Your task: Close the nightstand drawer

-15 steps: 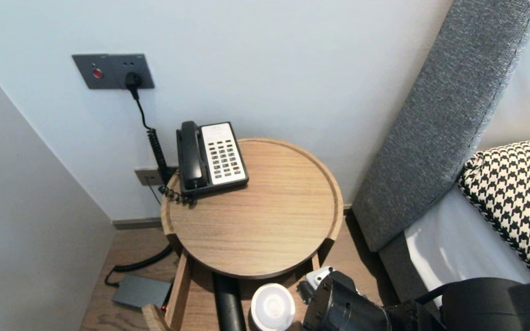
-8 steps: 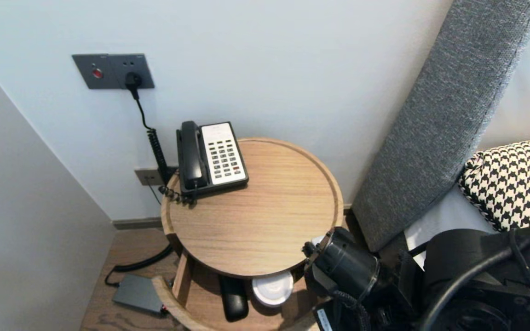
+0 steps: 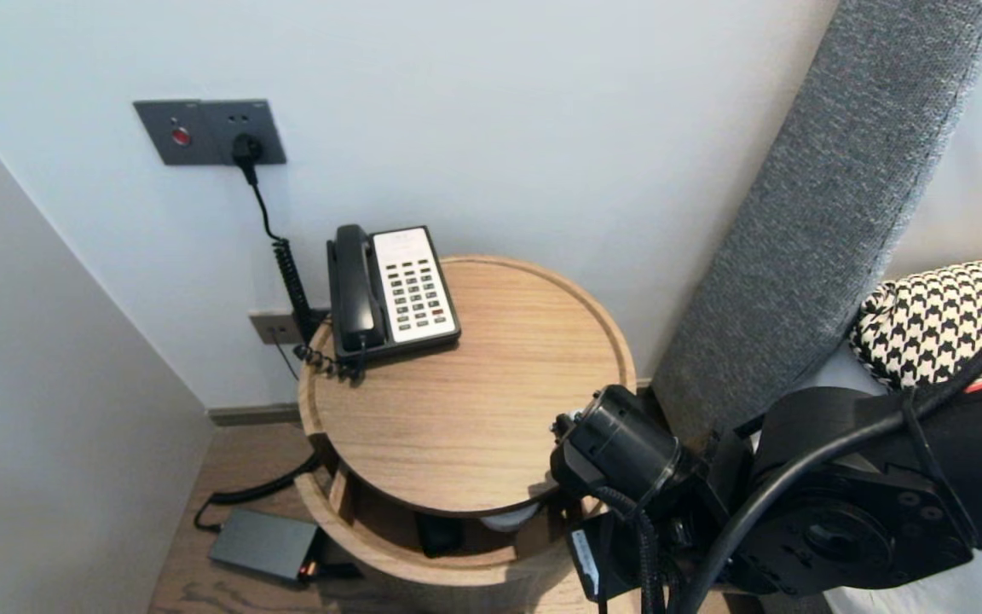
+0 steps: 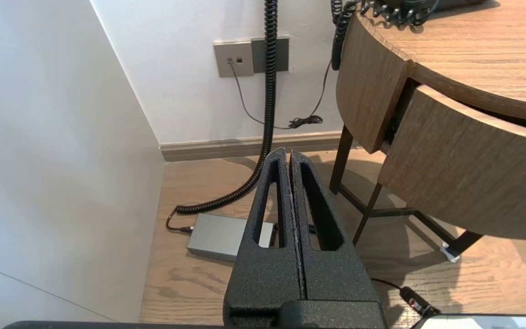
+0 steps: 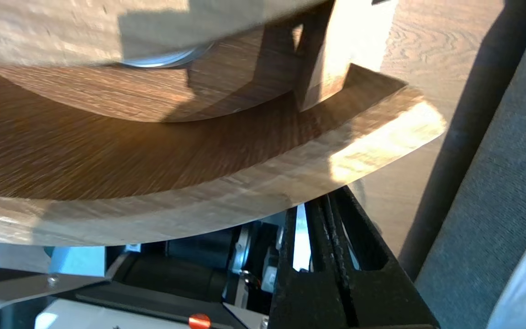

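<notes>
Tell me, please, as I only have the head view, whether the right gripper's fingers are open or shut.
Observer: The right gripper is shut. Its tips reach the curved front of the drawer, but I cannot tell whether they press on it.
Operator: Thank you. Could you also say where the left gripper is?
Observer: The left gripper is shut too. It hangs off to the side of the table and points nearly level, toward the foot of the wall beyond a grey box.
</notes>
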`<state>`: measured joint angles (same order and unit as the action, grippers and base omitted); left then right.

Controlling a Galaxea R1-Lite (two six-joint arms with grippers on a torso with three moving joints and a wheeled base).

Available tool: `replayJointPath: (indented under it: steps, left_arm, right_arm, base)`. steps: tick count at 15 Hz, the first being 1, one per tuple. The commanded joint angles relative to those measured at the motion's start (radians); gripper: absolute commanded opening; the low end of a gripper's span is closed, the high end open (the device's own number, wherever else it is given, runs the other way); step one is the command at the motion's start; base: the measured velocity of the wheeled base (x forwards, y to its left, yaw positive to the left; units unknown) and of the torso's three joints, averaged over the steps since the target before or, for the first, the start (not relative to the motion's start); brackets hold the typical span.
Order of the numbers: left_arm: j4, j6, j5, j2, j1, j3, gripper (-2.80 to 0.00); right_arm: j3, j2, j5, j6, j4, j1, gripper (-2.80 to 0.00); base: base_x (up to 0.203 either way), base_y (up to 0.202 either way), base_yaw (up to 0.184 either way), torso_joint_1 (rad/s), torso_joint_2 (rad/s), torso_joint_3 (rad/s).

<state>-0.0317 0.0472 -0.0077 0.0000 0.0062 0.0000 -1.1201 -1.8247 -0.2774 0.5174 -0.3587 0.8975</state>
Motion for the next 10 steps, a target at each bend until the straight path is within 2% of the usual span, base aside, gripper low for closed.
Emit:
replayJointPath:
  steps: [1, 10]
  left_arm:
    - [-0.001, 0.000, 0.000, -0.002, 0.000, 0.012, -2.80]
    - [-0.001, 0.000, 0.000, -0.002, 0.000, 0.012, -2.80]
  right_arm:
    - [-0.033, -0.017, -0.001, 0.003, -0.003, -0.017, -2.80]
    - [-0.075, -0.041, 0.000, -0.017, -0.003, -0.045, -2.80]
  base:
    - [0.000, 0.000, 0.000, 0.000, 0.00, 0.000]
    - [0.000, 0.000, 0.000, 0.000, 0.00, 0.000]
